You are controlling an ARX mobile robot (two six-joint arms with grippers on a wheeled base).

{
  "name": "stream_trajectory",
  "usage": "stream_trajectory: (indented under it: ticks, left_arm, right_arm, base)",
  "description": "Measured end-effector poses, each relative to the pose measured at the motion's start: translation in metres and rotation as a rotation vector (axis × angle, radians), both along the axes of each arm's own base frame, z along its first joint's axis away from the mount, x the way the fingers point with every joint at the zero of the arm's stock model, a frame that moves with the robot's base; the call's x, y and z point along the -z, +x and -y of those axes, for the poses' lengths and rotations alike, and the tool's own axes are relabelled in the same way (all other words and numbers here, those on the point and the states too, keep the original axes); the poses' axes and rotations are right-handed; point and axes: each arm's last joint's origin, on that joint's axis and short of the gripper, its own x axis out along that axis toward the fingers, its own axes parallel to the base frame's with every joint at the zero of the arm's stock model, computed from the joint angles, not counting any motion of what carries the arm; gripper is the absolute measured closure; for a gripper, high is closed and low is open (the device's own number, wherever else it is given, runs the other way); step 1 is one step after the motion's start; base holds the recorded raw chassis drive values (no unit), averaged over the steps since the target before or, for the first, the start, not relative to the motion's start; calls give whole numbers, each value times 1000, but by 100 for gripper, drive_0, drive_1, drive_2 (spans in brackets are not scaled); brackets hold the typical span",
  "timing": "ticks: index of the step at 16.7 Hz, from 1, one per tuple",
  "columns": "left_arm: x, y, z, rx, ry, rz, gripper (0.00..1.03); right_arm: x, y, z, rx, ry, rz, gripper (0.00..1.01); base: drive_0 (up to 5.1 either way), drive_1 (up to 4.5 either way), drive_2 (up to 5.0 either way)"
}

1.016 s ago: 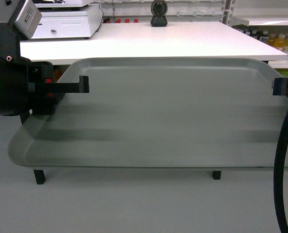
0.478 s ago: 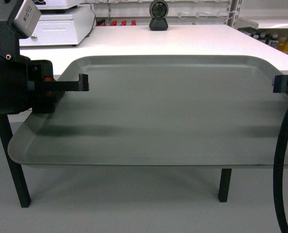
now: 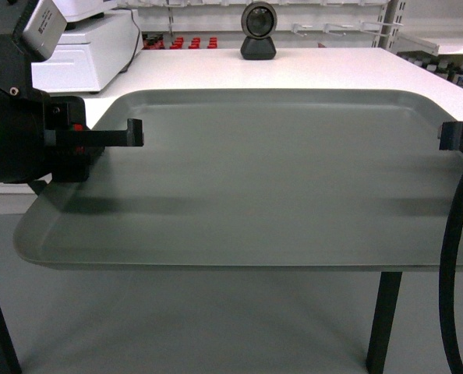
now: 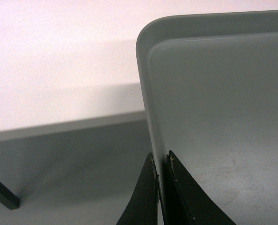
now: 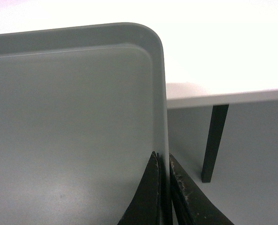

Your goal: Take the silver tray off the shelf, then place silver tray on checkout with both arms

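A: The silver tray (image 3: 255,179) hangs level between both arms, its far edge at 12 o'clock just over the worktop (image 3: 309,66). Left gripper (image 4: 160,161) and right gripper (image 5: 163,161) have their jaws clamped on the side rims.

B: Thin rim grips, though. If one arm lags, it probably twists out or clips the scanner (image 3: 258,31).

Your head camera looks forward and slightly down across the wide matte grey-silver tray (image 3: 255,179) toward the smooth white bench (image 3: 294,66). Each wrist camera sits very close behind its end effector, looking along a tray side edge; all three views share the tray's far corners and the bench edge.
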Motion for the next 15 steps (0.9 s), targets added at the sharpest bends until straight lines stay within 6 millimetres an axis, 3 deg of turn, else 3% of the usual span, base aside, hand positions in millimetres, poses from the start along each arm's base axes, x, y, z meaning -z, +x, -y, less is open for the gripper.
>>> stream_trajectory:
  ticks: [13, 15]
  left_arm:
    - [0, 0, 0, 1, 1, -1, 100]
    - [0, 0, 0, -2, 0, 2, 100]
  right_arm:
    - [-1, 0, 0, 0, 0, 1, 98]
    - [-1, 0, 0, 0, 1, 5, 98]
  base:
    - [-4, 418, -427]
    - [-2, 132, -135]
